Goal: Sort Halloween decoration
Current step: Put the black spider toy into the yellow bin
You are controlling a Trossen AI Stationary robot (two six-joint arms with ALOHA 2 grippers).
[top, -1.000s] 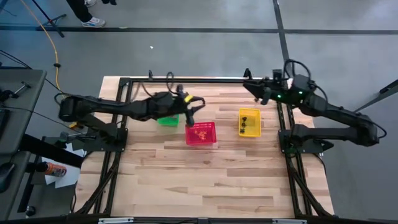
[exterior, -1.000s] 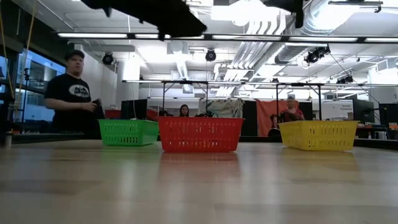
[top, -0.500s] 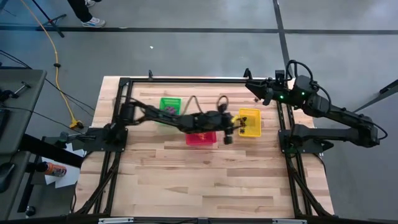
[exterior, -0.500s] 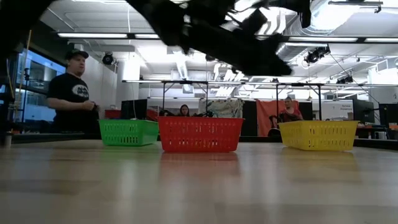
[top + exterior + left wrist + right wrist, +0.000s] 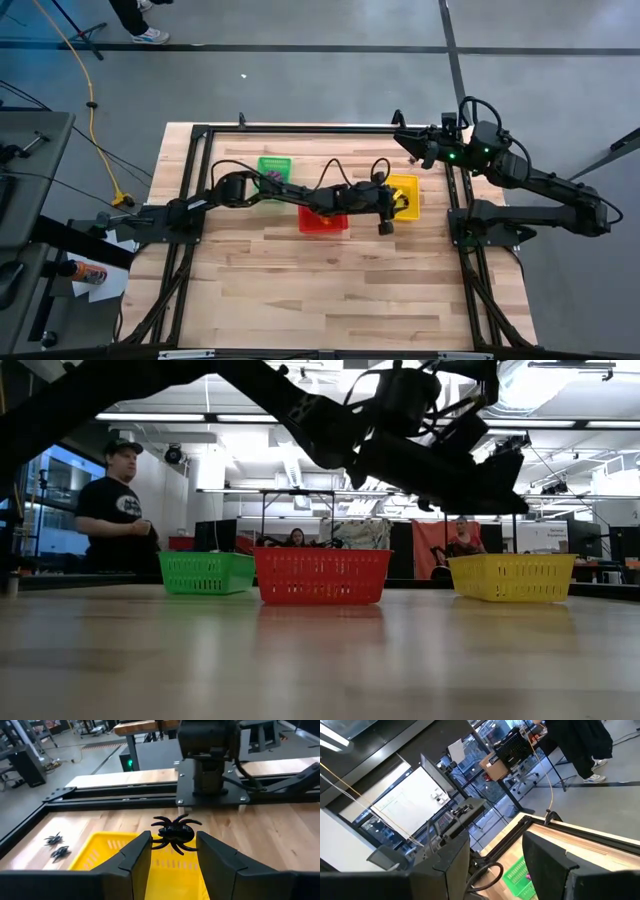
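My left gripper [image 5: 386, 222] reaches across the table and hovers above the yellow basket [image 5: 402, 190], at its near left corner. In the left wrist view it [image 5: 174, 840] has a black spider trinket [image 5: 175, 834] between its fingertips, over the basket's yellow rim [image 5: 100, 851]. Two more black spiders [image 5: 56, 846] lie on the wood beside that basket. The red basket [image 5: 323, 222] and the green basket [image 5: 275, 165] stand to its left. My right gripper [image 5: 405, 140] waits open at the far right corner, touching nothing. My left gripper holds the black spider by its leg ends [image 5: 156, 841], pinched between the two fingertips [image 5: 145, 842], with the body midway in the gap. The fingers slant downward from the table's left. The spider is lifted clear above the yellow basket and lies about level.
The three mesh baskets stand in a row near the far edge: green [image 5: 206, 572], red [image 5: 321, 576], yellow [image 5: 512, 577]. The right arm's base [image 5: 210, 760] stands just beyond the yellow basket. The near half of the table is bare wood. A person [image 5: 120, 510] stands beyond the table.
My left arm has swung fast toward the table's right, from the far left corner of the red basket, past it, to above the yellow basket. The baskets have kept their places.
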